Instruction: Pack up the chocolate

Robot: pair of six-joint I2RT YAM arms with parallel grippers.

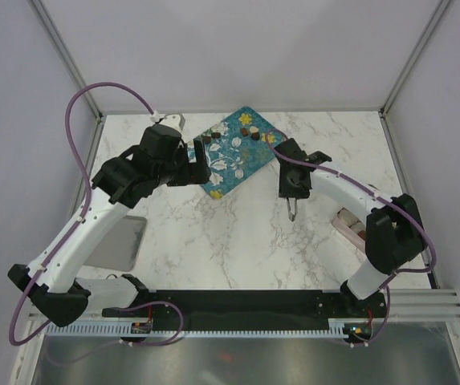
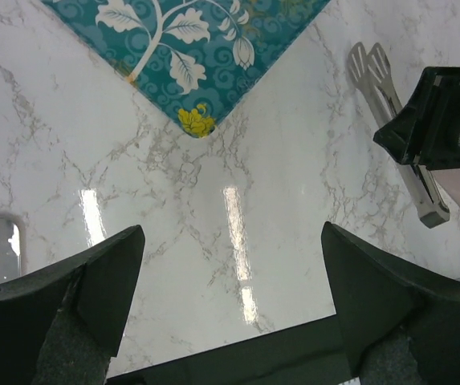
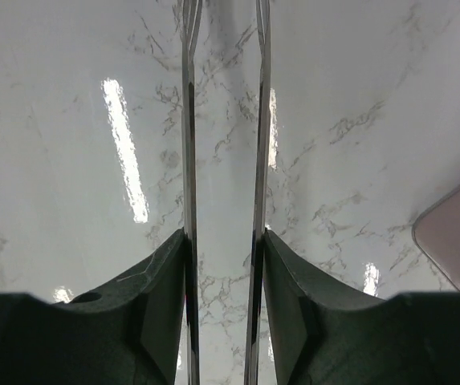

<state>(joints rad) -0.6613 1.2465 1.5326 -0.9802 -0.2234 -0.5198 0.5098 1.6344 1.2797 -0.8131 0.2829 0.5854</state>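
Overhead, tiny chocolate (image 1: 255,135) on teal tray (image 1: 238,160), left claw (image 2: 230,233) spread wide, right claw (image 3: 224,241) clamping tongs (image 3: 189,120), tips cropped in wrist view.

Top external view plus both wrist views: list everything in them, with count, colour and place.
chocolate: several small pieces, dark brown and lighter, on the tray's far half
teal tray: one, teal with white leaves and yellow flowers, far centre
tongs: one, metal, in the right gripper
pink box: one, pale pink, right side, partly hidden by the arm
grey flat item: one, left side
table: one, white marble
left gripper: open, empty, by the tray
right gripper: shut on the tongs
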